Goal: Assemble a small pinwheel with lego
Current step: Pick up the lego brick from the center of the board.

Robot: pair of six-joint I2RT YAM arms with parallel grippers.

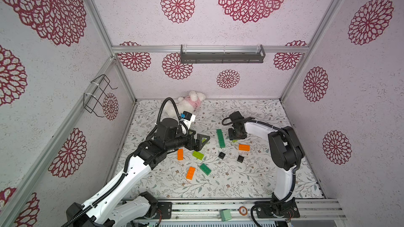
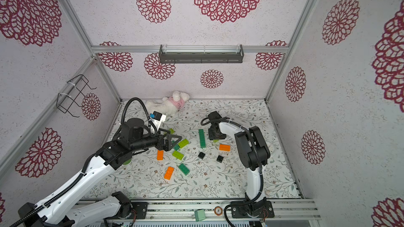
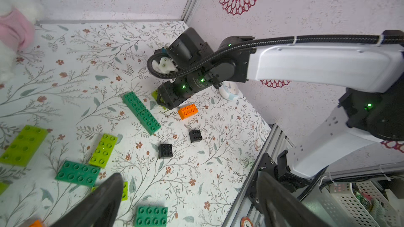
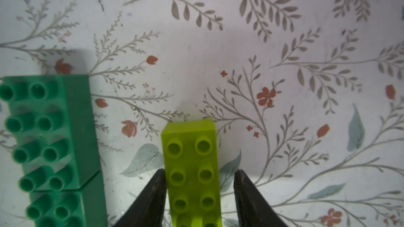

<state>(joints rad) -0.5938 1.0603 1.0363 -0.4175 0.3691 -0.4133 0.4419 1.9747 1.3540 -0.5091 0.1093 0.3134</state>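
Floral-print cloth [image 1: 251, 184] covers the table, boxed in by walls [image 1: 218, 29] papered with red rosettes. Low over it, the right gripper [image 4: 200, 171] straddles a lime green brick [image 4: 188, 132] that lies flat, studs up. One of its fingers [image 4: 153, 193] rests against the brick's long side, and a clear gap separates the opposite finger from it. The jaws are partly open, with nothing clamped or lifted.

That brick lies just beside the long green bar [image 1: 220, 138], two dark green bricks set end to end. It runs roughly parallel to the bar without touching it, on the side toward the right arm. Farther out on the same side sits an orange brick [image 1: 244, 147]. A black square [image 1: 221, 155] lies just off the bar's near end, and a second black square [image 1: 240, 158] lies near the orange brick.

On the other side of the bar, the left gripper [image 3: 189, 174] hangs above the cloth with its jaws spread wide and nothing between them. Loose pieces lie on that side: a second lime green brick [image 1: 198, 155], a short dark green brick [image 1: 205, 169], another orange brick [image 1: 180, 154] and a third orange brick [image 1: 190, 173]. A third lime green brick [image 2: 183, 143] shows just under the gripper in a top view.

Well beyond the bar's far end, a white plush toy [image 1: 190, 102] lies against the back wall.
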